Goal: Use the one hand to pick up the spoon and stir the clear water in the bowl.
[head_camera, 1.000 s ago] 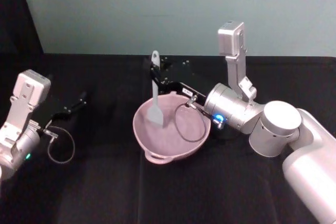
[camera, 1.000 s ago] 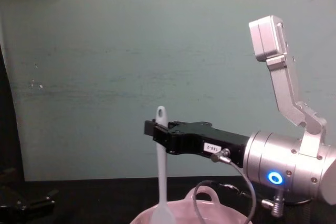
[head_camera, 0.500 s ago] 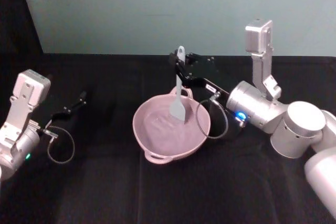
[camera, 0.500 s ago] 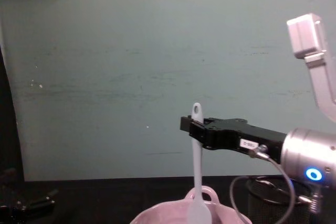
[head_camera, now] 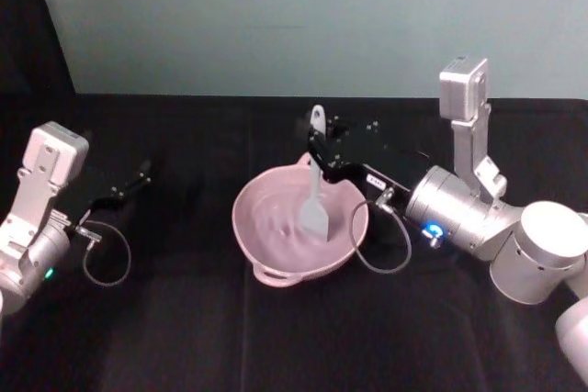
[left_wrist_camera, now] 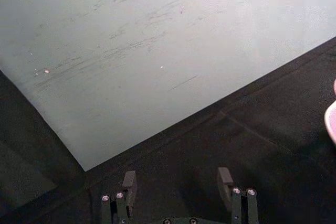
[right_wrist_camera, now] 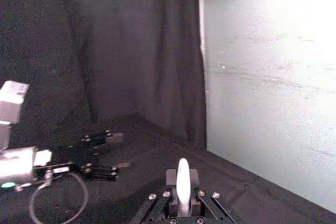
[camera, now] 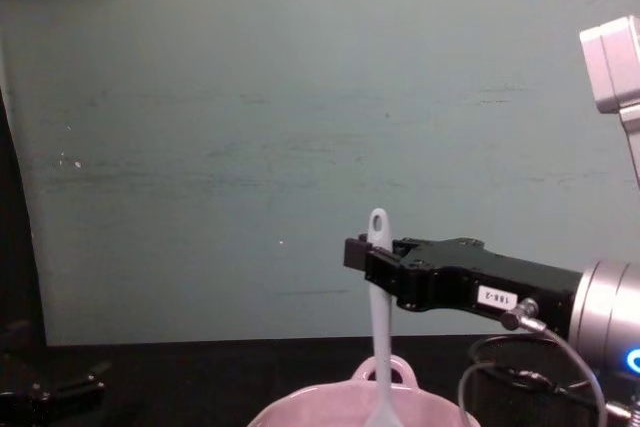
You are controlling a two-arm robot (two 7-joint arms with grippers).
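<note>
Spoon (head_camera: 315,172) stands nearly upright, clamped high on its slim handle by the right gripper (head_camera: 320,149), whose jaws are closed on it just below the hole; the right wrist view shows the handle end (right_wrist_camera: 182,179) poking out between the closed jaws. The blade hangs inside the pink bowl (head_camera: 246,227), toward its right half; how deep it sits in the water cannot be told, as the water surface is hard to make out. The bowl rests on the black-cloth table (head_camera: 184,319), its loop handle toward the robot. The left gripper (head_camera: 138,174) is parked well apart on the left, fingers spread and empty. Risks, as judged: the grip is far from the blade, so drag from the water or a knock on the bowl wall could pivot the spoon in the jaws. A wide or fast stroke could push the light bowl across the cloth or slop water over the rim. The cable loop (head_camera: 372,270) under the right wrist hangs near the bowl's right rim and could snag it.
</note>
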